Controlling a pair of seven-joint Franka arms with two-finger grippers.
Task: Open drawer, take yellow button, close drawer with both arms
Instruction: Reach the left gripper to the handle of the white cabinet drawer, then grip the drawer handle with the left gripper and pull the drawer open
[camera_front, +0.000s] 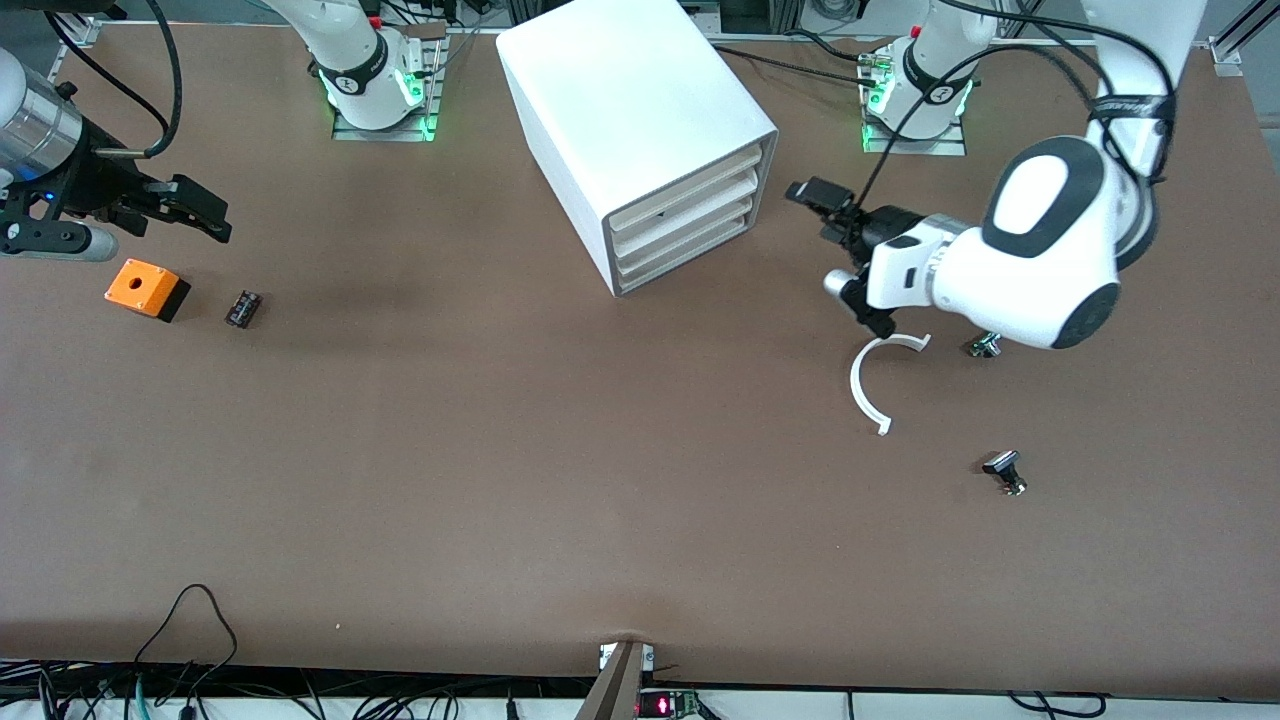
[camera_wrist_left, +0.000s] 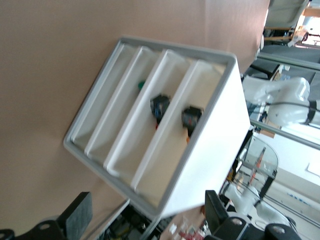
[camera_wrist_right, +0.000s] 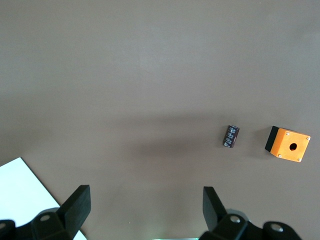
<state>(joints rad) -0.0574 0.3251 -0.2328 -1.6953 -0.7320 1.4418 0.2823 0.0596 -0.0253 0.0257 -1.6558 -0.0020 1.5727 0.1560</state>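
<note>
The white cabinet (camera_front: 640, 130) stands at the middle of the table near the bases, its four cream drawers all open at the front. My left gripper (camera_front: 845, 255) is open and empty, in the air in front of the drawers. In the left wrist view the cabinet front (camera_wrist_left: 150, 130) fills the frame between the open fingers (camera_wrist_left: 77, 215). Two small black-and-blue parts (camera_wrist_left: 160, 106) (camera_wrist_left: 191, 117) show in two drawers; I cannot tell which is the button. My right gripper (camera_front: 205, 215) is open and empty over the table at the right arm's end, its gap (camera_wrist_right: 145, 210) showing bare table.
An orange square box with a hole (camera_front: 146, 288) and a small dark cylinder (camera_front: 243, 308) lie under the right gripper's area, both also in the right wrist view (camera_wrist_right: 287, 145) (camera_wrist_right: 230, 136). A white C-shaped ring (camera_front: 868, 385), a black-headed bolt (camera_front: 1005, 470) and a small metal part (camera_front: 985, 346) lie near the left arm.
</note>
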